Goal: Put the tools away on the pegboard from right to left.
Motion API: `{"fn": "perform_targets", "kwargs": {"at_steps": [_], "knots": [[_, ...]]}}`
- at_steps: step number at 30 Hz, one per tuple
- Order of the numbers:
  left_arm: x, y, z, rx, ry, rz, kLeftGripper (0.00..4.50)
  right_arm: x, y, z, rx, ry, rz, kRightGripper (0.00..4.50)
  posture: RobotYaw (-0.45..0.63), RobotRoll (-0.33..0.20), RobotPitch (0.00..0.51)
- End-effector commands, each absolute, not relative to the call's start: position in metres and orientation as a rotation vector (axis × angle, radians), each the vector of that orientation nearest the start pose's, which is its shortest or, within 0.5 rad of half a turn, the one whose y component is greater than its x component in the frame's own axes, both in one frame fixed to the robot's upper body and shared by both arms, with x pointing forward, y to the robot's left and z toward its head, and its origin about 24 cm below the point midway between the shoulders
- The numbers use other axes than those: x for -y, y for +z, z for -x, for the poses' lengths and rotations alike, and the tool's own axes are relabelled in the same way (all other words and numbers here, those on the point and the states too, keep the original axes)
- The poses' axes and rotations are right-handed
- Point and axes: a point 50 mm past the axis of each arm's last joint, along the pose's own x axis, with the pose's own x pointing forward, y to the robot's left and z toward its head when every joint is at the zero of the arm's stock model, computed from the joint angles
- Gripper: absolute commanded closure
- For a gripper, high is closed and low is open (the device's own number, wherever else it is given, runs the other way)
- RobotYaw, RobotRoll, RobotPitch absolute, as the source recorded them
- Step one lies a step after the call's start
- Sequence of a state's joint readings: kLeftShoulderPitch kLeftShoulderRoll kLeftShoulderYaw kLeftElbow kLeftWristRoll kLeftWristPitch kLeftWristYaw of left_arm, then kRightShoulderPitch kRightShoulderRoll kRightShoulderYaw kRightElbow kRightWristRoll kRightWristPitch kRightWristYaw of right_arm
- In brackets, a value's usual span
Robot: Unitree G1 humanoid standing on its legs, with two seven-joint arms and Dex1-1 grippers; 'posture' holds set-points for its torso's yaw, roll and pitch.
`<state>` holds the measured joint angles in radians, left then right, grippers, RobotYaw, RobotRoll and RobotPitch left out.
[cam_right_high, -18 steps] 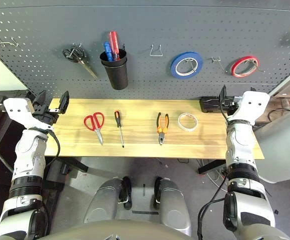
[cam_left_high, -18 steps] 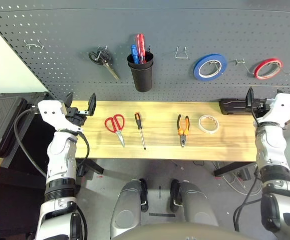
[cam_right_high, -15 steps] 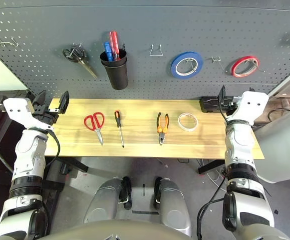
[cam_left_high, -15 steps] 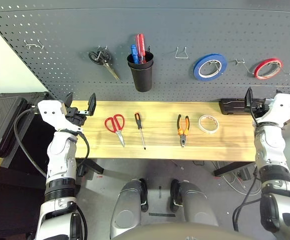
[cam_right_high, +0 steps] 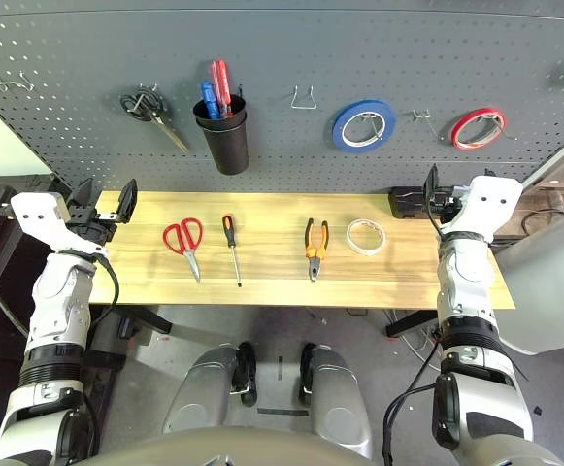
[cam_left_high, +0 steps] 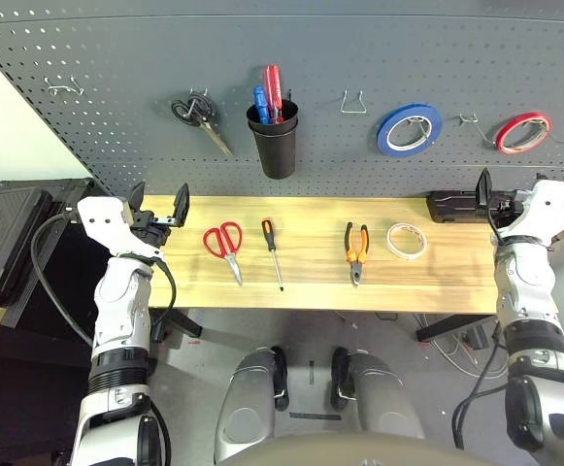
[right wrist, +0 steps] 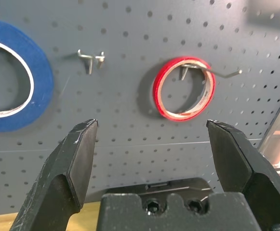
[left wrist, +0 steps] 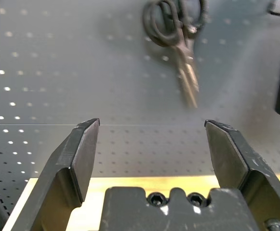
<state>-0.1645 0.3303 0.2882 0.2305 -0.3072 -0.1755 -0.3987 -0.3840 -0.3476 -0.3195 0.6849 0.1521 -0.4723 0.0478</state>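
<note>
On the wooden table [cam_left_high: 311, 277] four tools lie in a row: red-handled scissors [cam_left_high: 227, 245], a slim screwdriver [cam_left_high: 273, 250], orange-and-black pliers [cam_left_high: 356, 249] and a cream-white tape roll [cam_left_high: 405, 240]. Behind them rises the dark grey pegboard [cam_left_high: 116, 58]. My left gripper [cam_left_high: 157, 199] hovers open at the table's left end, left of the scissors, with nothing between its fingers [left wrist: 84, 154]. At the table's right end my right gripper [cam_left_high: 498, 194] is open too, right of the tape roll, facing the pegboard, its fingers [right wrist: 79, 159] bare.
On the pegboard hang black scissors [cam_left_high: 202, 121], a black cup [cam_left_high: 274, 141] of screwdrivers, a blue tape roll [cam_left_high: 409, 129] and a red tape roll [cam_left_high: 521, 133]. Bare wire hooks [cam_left_high: 353, 102] sit between them. A black box [cam_left_high: 453, 205] lies by my right gripper; a black case [cam_left_high: 0, 238] is far left.
My left gripper has barely moved. The right arm and the tools have stayed put.
</note>
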Motion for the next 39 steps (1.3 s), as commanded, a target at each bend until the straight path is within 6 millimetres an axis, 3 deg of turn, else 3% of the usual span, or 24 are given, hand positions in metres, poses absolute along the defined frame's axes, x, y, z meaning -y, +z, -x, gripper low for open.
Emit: {"fn": "perform_targets", "kwargs": {"at_steps": [1,8,13,19,31,39], "knots": [[-0.251,0.079,-0.264,0.13,-0.242,-0.07,0.03,0.289,0.07,-0.302,0.208,-0.289,0.119,0.0,0.12,0.0,0.146],[-0.232,0.077,-0.248,0.049,-0.496,-0.146,0.03,0.295,0.065,-0.298,0.14,-0.269,0.136,0.0,0.11,0.0,0.143],[-0.215,0.074,-0.245,0.028,-0.647,-0.202,0.03,0.297,0.059,-0.3,0.026,-0.186,0.139,0.0,0.1,0.0,0.144],[-0.193,0.071,-0.241,0.006,-0.838,-0.239,0.03,0.298,0.056,-0.308,-0.165,-0.014,0.262,0.0,0.07,0.0,0.175],[-0.182,0.057,-0.233,-0.062,-0.974,-0.309,0.03,0.298,0.046,-0.314,-0.51,0.286,0.391,0.0,0.04,0.0,0.259],[-0.181,0.052,-0.233,-0.084,-0.998,-0.342,0.03,0.281,0.042,-0.321,-0.633,0.511,0.497,0.0,0.04,0.0,0.3]]}}
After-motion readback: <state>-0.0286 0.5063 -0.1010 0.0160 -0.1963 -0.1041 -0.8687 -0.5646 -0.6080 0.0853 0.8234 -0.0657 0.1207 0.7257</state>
